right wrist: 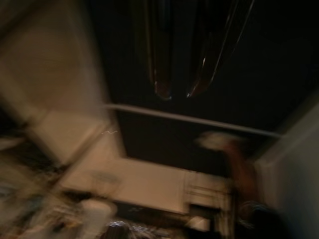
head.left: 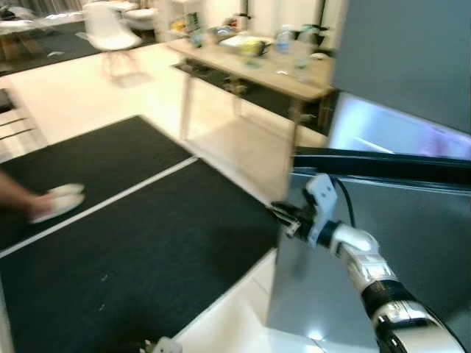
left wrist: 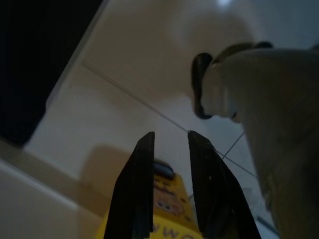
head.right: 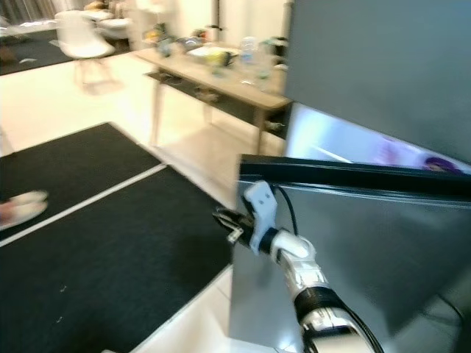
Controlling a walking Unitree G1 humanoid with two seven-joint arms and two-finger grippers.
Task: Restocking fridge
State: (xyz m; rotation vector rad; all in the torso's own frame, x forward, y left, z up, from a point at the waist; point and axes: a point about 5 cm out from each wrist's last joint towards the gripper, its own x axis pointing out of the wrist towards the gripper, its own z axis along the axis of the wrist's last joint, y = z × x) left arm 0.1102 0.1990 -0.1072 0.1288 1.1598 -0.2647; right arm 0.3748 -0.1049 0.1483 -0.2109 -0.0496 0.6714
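The right gripper (head.left: 283, 215), its black fingers close together and empty, reaches just past the free edge of the tall grey fridge's open door (head.left: 412, 243), which lies to its right. The left gripper (left wrist: 169, 186) is open above a yellow packet (left wrist: 167, 209), low over pale tiles. A wooden table (head.left: 250, 70) stands beyond.

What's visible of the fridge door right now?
The fridge door is a flat grey, metal-looking panel with a dark top edge, swung open toward the camera, with the bright interior behind it. The right gripper reaches past its outer edge over the black mat; contact cannot be told.
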